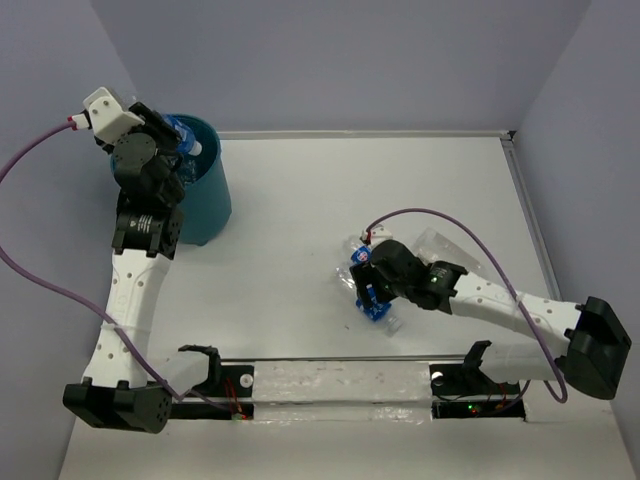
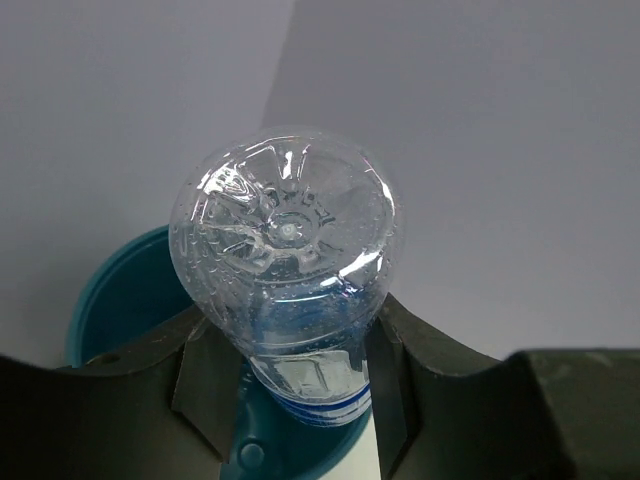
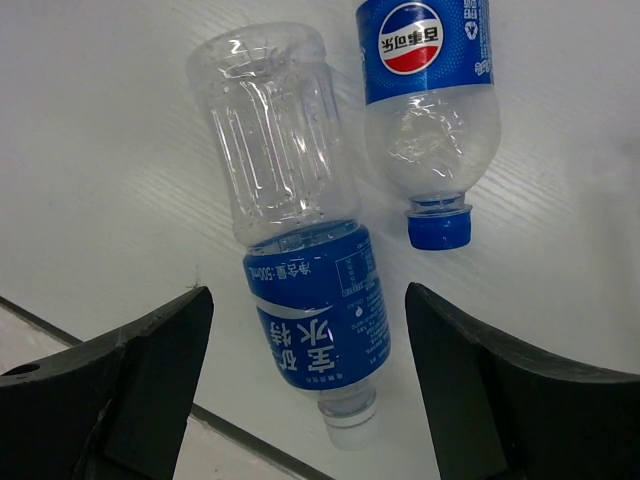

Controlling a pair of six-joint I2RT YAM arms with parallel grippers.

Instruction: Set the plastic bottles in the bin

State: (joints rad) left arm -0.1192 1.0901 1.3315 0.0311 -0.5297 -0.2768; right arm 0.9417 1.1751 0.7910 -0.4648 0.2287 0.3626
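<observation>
My left gripper [image 1: 178, 150] is shut on a clear plastic bottle [image 1: 190, 140] and holds it over the open teal bin [image 1: 207, 205]. In the left wrist view the fingers press both sides of the bottle [image 2: 285, 225], base towards the camera, with the bin's rim [image 2: 105, 295] below. My right gripper [image 1: 372, 292] hangs open over two bottles lying mid-table. In the right wrist view a blue-labelled, white-capped bottle [image 3: 305, 300] lies between the open fingers [image 3: 160, 350], untouched. A blue-capped bottle [image 3: 430, 110] lies beside it to the right.
Another clear bottle [image 1: 440, 246] lies just beyond the right forearm. A raised strip [image 1: 340, 385] runs along the table's near edge between the arm bases. Walls close in the back and the right side.
</observation>
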